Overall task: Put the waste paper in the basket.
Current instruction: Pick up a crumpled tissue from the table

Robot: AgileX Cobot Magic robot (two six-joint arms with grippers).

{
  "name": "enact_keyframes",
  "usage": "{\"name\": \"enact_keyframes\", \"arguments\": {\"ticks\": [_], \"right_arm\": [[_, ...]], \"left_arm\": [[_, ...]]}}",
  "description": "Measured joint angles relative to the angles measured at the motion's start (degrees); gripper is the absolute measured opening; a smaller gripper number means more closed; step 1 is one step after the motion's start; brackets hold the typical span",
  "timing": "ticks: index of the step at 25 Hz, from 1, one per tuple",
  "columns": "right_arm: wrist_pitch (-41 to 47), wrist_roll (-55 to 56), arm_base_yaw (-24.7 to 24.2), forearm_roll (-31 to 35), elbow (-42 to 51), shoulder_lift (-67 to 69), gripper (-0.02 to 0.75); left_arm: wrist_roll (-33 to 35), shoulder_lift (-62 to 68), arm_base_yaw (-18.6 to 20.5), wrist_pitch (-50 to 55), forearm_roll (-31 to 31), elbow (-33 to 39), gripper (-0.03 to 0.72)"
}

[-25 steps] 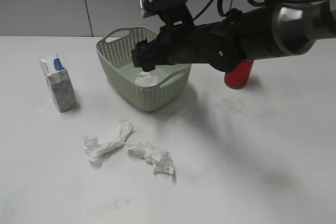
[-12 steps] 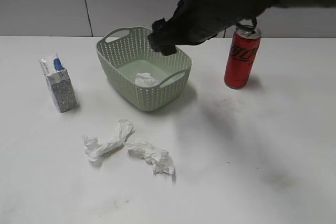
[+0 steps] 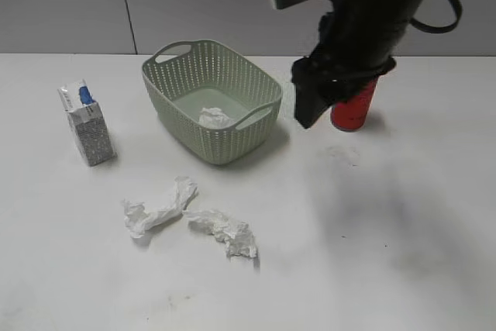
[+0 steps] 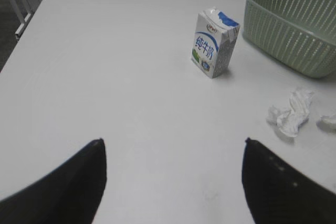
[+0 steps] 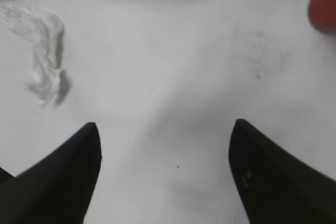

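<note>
We work over a plain white table (image 3: pixel 403 238) backed by a grey panelled wall (image 3: pixel 70 5); faint smudges mark the tabletop under our right gripper (image 5: pixel 164 145).

Counting from the left: one milk carton (image 3: pixel 87 123), one pale green basket (image 3: pixel 174 87), three pieces of waste paper, and one red can (image 3: pixel 353 108). One crumpled paper (image 3: pixel 215 118) already lies inside the basket. The other two lie loose on the table in front of it: a longer twisted piece (image 3: pixel 159 208) and a wad (image 3: pixel 229 232) just beside it on the right, both forward and to the left of our right gripper.

Our left gripper (image 4: pixel 173 171) hangs above bare table with its jaws spread wide and nothing between them; the carton stands ahead of it, the basket farther ahead to the right. Our right gripper hangs above the table, between basket and can, jaws also spread wide, empty and touching nothing.
</note>
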Motion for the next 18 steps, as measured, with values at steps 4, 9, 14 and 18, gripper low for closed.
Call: {"name": "enact_keyframes", "arguments": {"ticks": [4,9,14,18], "right_arm": [[3.84,0.10,-7.40,0.00,0.00,0.00,0.568],[5.37,0.10,-15.86,-0.29,0.07,-0.33,0.568],[5.39,0.15,-22.62,-0.78,2.44,-3.36,0.568],[4.50,0.15,-28.44,-1.18,6.26,-6.29,0.568]], "left_arm": [[0.00,6.05,0.00,0.00,-0.11,-0.18,0.592],[0.00,16.03,-0.53,-0.60,-0.59,-3.84,0.592],[0.00,26.00,-4.72,-0.95,-0.59,-7.88,0.592],[0.90,35.87,-9.68,-1.12,-0.65,-11.20,0.592]]}}
